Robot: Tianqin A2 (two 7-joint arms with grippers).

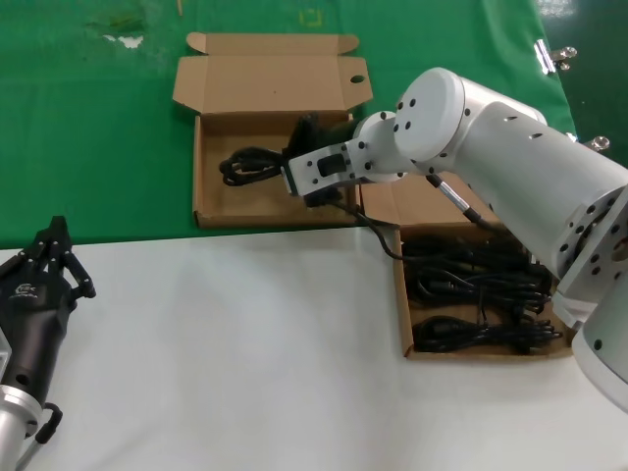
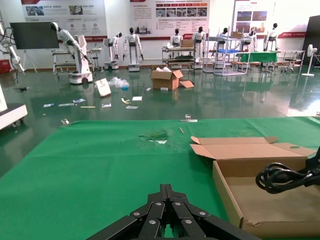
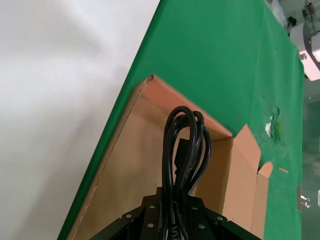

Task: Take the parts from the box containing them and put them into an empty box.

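A counter [image 1: 226,363] is showing white near the robot and green cloth [image 1: 88,128] farther back, and the left wrist view is looking out on a hall with a glossy floor, more robots and wall posters. Taking the far box [image 1: 211,211] on the green cloth as landmark: the right arm is reaching over its right side, and the right gripper [image 1: 312,147] is hanging over its tray with its fingers pinching a cable [image 3: 181,150], whose loop is dangling above the tray floor. The other box [image 1: 404,314], just right of and nearer than the far box, is holding several cables [image 1: 481,294]. The left gripper [image 1: 54,257] is resting well to the near left over the white counter, its fingers pressed together.
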